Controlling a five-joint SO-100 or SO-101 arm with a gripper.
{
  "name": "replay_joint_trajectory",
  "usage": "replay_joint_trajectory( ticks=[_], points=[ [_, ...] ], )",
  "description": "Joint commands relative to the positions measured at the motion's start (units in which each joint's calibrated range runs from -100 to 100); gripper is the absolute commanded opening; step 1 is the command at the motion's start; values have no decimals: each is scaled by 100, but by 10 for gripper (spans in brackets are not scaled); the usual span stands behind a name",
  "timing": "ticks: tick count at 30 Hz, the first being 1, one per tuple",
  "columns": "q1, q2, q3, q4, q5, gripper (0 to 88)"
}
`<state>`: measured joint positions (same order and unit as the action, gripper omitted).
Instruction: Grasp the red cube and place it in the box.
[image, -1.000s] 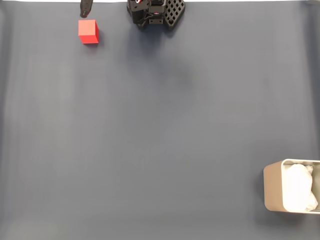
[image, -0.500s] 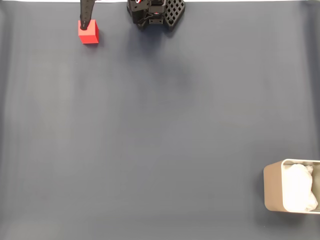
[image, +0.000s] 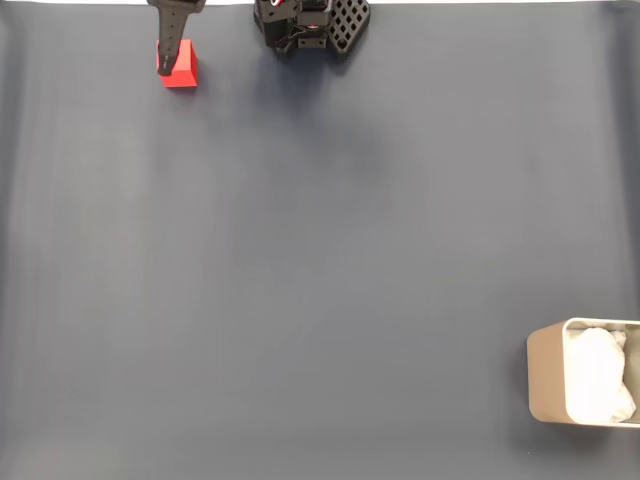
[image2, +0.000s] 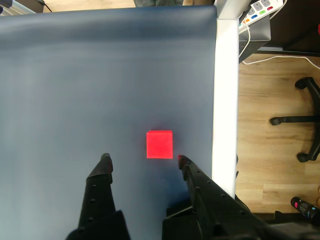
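Observation:
The red cube sits on the dark blue-grey mat at the top left of the fixed view, partly covered by a black finger that reaches down over it. In the wrist view the red cube lies just ahead of my gripper, which is open, with the cube closer to the right fingertip and nothing between the fingers. The box, beige-grey with white lining inside, stands at the bottom right edge of the fixed view, far from the cube.
The arm's black base sits at the top centre of the fixed view. In the wrist view the mat ends at a white table edge just right of the cube, with wooden floor, a power strip and a chair base beyond.
The black finger has come further down over the red cube in the fixed view. Cube and box have stayed in place.

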<state>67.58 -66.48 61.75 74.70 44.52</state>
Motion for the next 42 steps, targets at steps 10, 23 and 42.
replay_joint_trajectory(
  ticks=[10, 23, 42],
  points=[
    [3, -120, 522, -716, -24, 328],
    [46, -172, 1115, -1249, 49, 332],
    [53, -406, 1826, -1683, 127, 335]
  ],
)
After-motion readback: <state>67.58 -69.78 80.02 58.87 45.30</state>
